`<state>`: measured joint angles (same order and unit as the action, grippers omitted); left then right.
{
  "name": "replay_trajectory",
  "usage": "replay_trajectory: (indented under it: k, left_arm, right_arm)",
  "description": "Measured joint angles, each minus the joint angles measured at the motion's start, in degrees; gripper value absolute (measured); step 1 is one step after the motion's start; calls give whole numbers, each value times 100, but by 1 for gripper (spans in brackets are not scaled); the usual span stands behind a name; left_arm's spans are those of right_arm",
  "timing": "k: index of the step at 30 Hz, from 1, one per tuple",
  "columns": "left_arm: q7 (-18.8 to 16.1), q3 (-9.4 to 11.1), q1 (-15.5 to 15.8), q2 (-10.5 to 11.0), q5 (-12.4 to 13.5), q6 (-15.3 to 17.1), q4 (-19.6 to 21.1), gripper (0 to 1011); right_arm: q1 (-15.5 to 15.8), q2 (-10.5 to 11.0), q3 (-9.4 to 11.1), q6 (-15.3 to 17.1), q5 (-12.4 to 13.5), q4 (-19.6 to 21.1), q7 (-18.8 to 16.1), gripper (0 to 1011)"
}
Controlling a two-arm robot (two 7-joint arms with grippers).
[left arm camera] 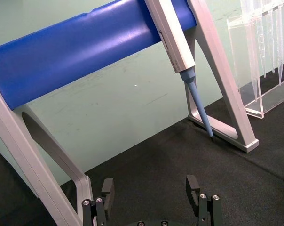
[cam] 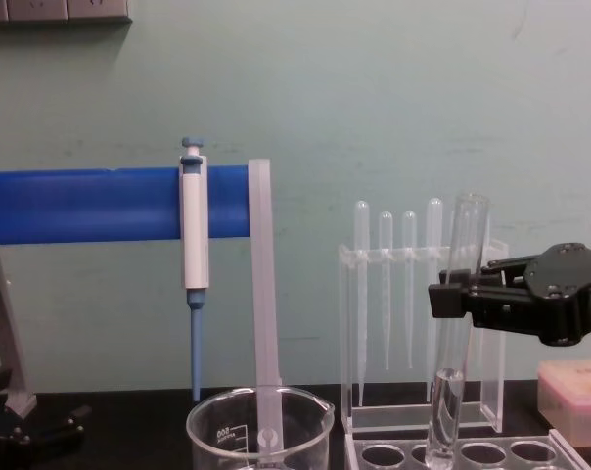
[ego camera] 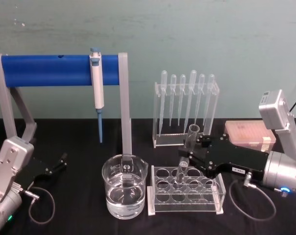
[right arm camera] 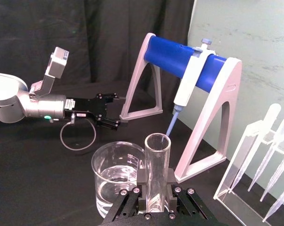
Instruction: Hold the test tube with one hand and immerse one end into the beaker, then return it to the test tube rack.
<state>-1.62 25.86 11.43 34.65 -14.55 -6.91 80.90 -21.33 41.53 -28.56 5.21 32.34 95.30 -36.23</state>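
Note:
The test tube [ego camera: 189, 149] stands nearly upright, with my right gripper [ego camera: 191, 151] shut on its upper half. In the chest view the test tube [cam: 460, 323] reaches down with its rounded end at a back hole of the clear rack [cam: 530, 452]. The right wrist view shows the test tube [right arm camera: 156, 162] clamped between the fingers [right arm camera: 141, 181], its open rim above them. The beaker [ego camera: 124, 188], part full of clear liquid, stands left of the rack; it also shows as the beaker [right arm camera: 114, 181] beside the tube. My left gripper [ego camera: 57, 164] is held open above the table at far left, with nothing between its fingers [left arm camera: 107, 189].
A white-and-blue pipettor [ego camera: 97, 90] hangs on a blue-barred grey stand [ego camera: 60, 71] behind the beaker. A clear holder with several plastic pipettes [ego camera: 186, 110] stands behind the clear rack [ego camera: 187, 191]. A pink box [ego camera: 248, 133] sits at the back right.

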Motion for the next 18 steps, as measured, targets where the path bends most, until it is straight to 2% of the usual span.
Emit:
replay_trajectory:
  k: [18]
  left_arm:
    - [0,0,0,0,0,0,0,1000]
  right_arm:
    - [82,-129,8,-15,-93,-148,-70,238]
